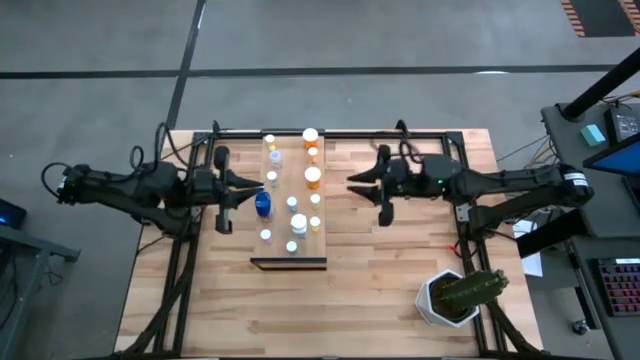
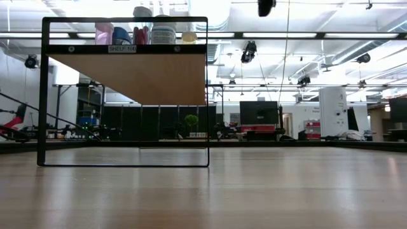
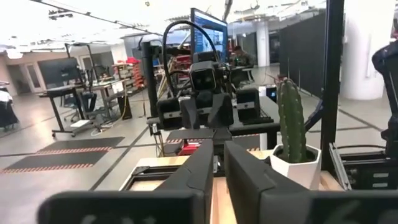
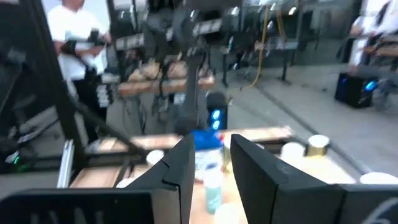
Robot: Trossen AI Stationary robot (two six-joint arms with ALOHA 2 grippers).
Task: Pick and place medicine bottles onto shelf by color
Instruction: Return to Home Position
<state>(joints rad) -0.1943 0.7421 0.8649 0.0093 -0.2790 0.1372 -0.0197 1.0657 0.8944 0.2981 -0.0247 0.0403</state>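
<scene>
High view: white-capped medicine bottles [image 1: 313, 177] (orange, clear, blue) crowd shelf [image 1: 282, 225]; both end effectors slightly parted, empty.

A white hexagonal pot [image 1: 442, 302] holding a green cactus [image 1: 470, 289] stands near one corner of a planked wooden table [image 1: 380, 270], inside a black metal frame [image 1: 470, 250]. The table sits on a grey floor crossed by a dark line [image 1: 300, 72]. In the workshop beyond, a person in a white shirt [image 4: 71, 28] stands among benches, a lit monitor [image 3: 208, 34] glows, and ceiling light strips [image 2: 305, 35] run over dark equipment.
</scene>
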